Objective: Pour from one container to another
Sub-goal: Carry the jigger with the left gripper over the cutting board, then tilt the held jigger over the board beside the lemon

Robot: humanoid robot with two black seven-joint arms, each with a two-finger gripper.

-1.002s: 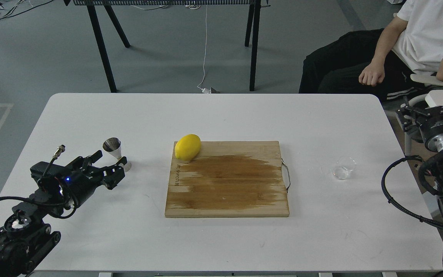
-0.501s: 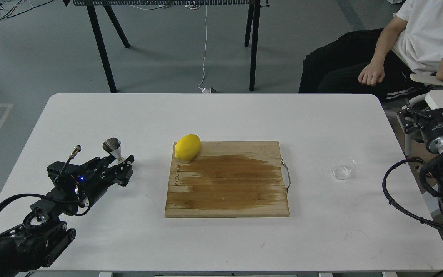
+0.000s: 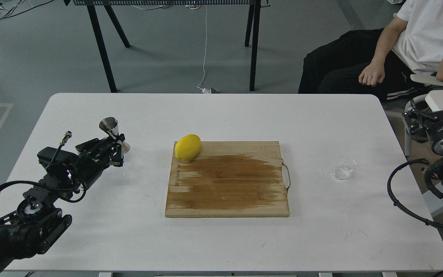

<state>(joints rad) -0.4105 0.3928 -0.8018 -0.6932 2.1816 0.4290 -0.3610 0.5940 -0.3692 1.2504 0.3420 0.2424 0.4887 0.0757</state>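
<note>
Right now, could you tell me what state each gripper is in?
Left gripper: closed on the jigger, lifted and tilted.
Right gripper: open; holds nothing visible.

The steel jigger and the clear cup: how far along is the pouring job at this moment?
Done: the left gripper is closed on the small shiny steel hourglass-shaped jigger, which looks tilted and lifted. In hand: only that jigger. Left: the small clear round cup stands untouched on the white table, apart from the right gripper, so picking it up and pouring are not yet done.
</note>
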